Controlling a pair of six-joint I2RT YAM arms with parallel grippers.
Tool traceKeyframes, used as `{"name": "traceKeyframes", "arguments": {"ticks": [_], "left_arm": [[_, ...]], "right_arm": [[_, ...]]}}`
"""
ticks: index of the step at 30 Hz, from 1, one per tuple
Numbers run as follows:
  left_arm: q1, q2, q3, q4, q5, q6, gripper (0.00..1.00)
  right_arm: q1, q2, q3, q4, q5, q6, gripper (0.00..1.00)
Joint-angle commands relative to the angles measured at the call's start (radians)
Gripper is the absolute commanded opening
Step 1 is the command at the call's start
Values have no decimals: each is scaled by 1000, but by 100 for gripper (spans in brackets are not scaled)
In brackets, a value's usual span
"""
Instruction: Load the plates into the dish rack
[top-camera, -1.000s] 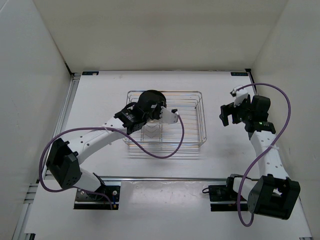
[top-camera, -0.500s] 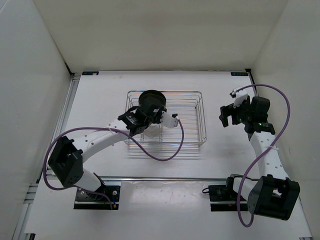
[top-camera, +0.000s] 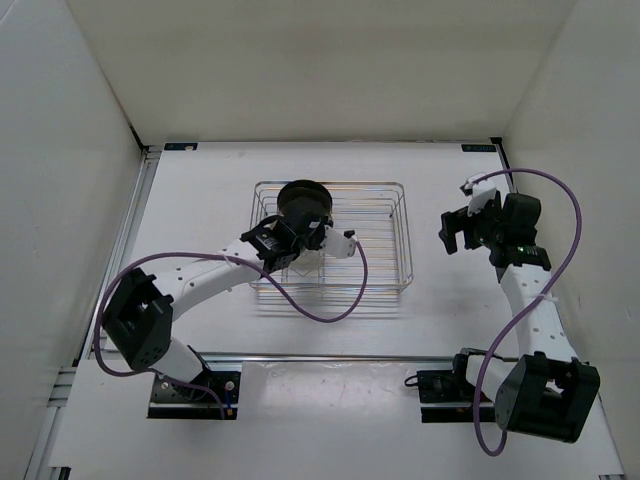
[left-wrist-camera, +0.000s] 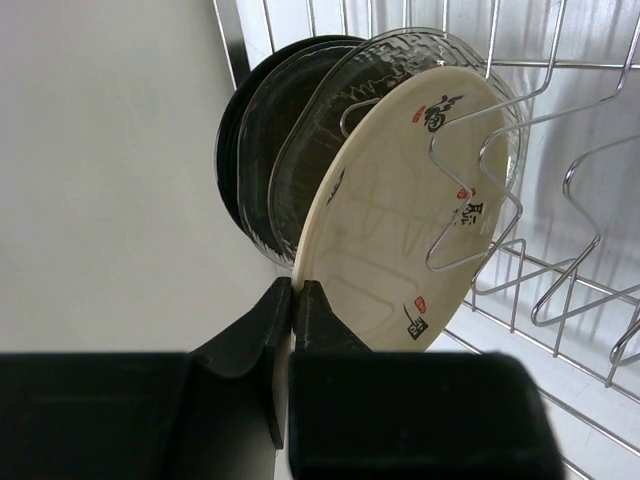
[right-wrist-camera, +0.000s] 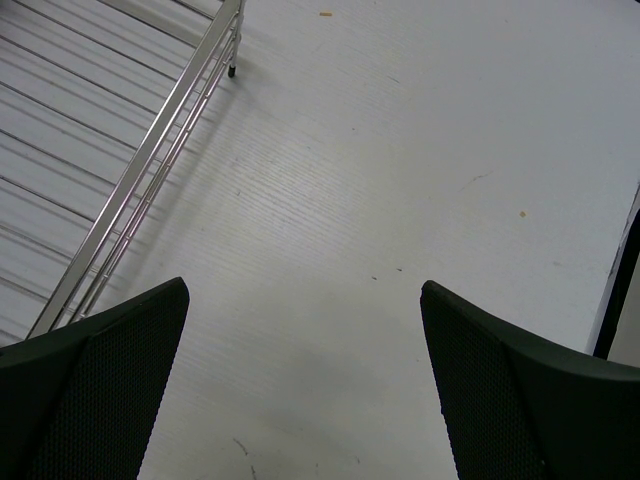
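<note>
- The left gripper is clamped on the upper rim of the cream plate, which carries printed characters. The plate's edge is nipped between the closed jaws.
- The cream plate stands almost upright and leans on a zigzag divider wire. Packed close behind it are a translucent plate and a black plate, also on edge. All three sit at the far-left end of the dish rack.
- The step in hand looks like seating the cream plate in its slot.
- To do this well, the plate's rim should bear on the rack's floor wires and its face on the divider before the jaws part. The jaws should open only slightly.
- The fingers should then draw straight back along the plate's plane, so they neither drag it nor knock the translucent plate.
- The left arm reaches diagonally from its near-left base over the rack's left rim, wrist pointing far. Its purple cable loops across the rack.
- The right gripper hangs with its jaws spread wide and empty, over the bare table just right of the rack.
</note>
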Motion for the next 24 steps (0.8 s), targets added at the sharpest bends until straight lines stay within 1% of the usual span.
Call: {"name": "traceKeyframes", "arguments": {"ticks": [1, 9, 13, 18, 22, 24], "left_arm": [[-5, 8, 1, 28, 11, -7, 10], [-5, 41, 21, 28, 30, -17, 10], [-5, 64, 61, 28, 71, -27, 10], [24, 98, 107, -3, 105, -59, 10], [33, 125, 154, -23, 114, -84, 10], [33, 125, 154, -33, 125, -84, 10]], "right_arm": [[-14, -29, 0, 34, -28, -6, 100], [-32, -38, -9, 34, -46, -6, 100], [-32, -38, -9, 34, -46, -6, 100], [-41, -47, -18, 34, -46, -6, 100], [-41, -47, -19, 34, -57, -6, 100], [-50, -47, -19, 34, -57, -6, 100]]}}
